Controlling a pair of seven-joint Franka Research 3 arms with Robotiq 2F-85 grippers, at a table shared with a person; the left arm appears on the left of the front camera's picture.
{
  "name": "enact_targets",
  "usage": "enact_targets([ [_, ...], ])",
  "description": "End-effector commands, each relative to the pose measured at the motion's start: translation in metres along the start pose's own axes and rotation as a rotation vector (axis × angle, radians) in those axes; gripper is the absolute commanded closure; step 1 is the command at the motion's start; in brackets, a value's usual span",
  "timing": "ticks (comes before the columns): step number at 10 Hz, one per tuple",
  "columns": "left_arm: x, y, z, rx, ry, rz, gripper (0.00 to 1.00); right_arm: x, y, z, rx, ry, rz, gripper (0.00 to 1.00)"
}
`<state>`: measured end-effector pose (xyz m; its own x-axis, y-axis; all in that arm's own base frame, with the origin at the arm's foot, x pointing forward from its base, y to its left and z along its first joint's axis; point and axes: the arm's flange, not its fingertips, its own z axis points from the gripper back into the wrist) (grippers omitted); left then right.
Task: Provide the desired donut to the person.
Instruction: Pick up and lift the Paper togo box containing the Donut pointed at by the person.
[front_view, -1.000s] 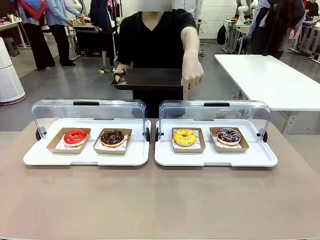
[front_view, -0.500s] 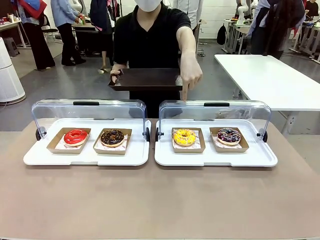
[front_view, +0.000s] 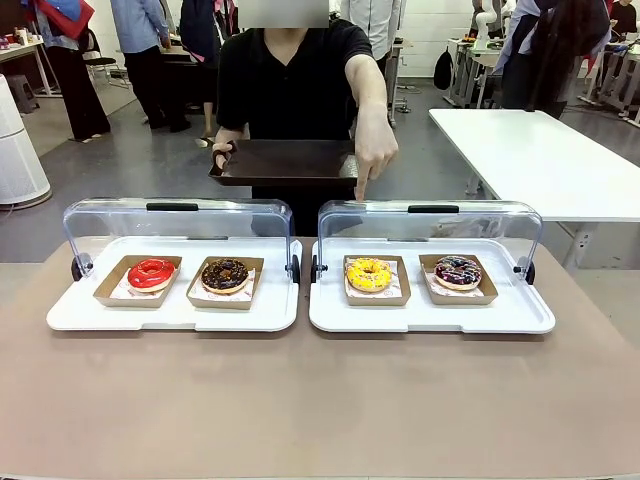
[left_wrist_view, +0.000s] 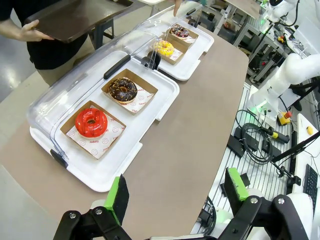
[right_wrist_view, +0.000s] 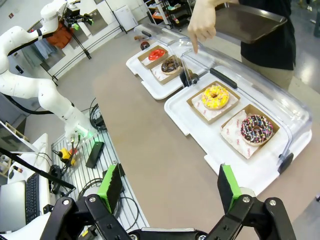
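1. The left fingers (left_wrist_view: 117, 197) and right fingers (right_wrist_view: 111, 187) stand wide apart, holding nothing, above the table (front_view: 320, 400).
2. The person (front_view: 300, 90) points down toward the yellow donut (front_view: 369, 273), boxed on the right-hand white tray (front_view: 430, 318).

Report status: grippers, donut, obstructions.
Left gripper, right gripper: jaws open, empty. Person's hand points down toward yellow donut, boxed on right tray. Clear cover stands behind it; near side looks free.
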<state>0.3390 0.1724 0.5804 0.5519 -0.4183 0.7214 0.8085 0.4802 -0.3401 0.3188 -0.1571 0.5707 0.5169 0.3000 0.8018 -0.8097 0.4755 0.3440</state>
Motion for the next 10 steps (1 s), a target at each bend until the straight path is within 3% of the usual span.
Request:
enact_targets([
  [1, 0.0, 0.0, 0.001, 0.001, -0.003, -0.003, 0.0, 0.008, 0.018, -0.027, -0.016, 0.131, 0.106, 0.0],
  [3, 0.0, 0.0, 0.001, 0.001, -0.003, -0.003, 0.0, 0.02, 0.042, -0.089, -0.003, 0.336, 0.218, 0.0],
  [6, 0.0, 0.0, 0.001, 0.001, -0.003, -0.003, 0.0, 0.0, 0.093, -0.189, -0.044, 0.657, 0.58, 0.0],
  [7, 0.0, 0.0, 0.001, 0.001, -0.003, -0.003, 0.0, -0.006, 0.102, -0.219, -0.049, 0.732, 0.638, 0.0],
  [8, 0.0, 0.0, 0.001, 0.001, -0.003, -0.003, 0.0, -0.01, 0.109, -0.246, -0.018, 0.806, 0.686, 0.0],
  [10, 0.0, 0.0, 0.001, 0.001, -0.003, -0.003, 0.0, -0.006, 0.109, -0.29, 0.022, 0.904, 0.603, 0.0],
])
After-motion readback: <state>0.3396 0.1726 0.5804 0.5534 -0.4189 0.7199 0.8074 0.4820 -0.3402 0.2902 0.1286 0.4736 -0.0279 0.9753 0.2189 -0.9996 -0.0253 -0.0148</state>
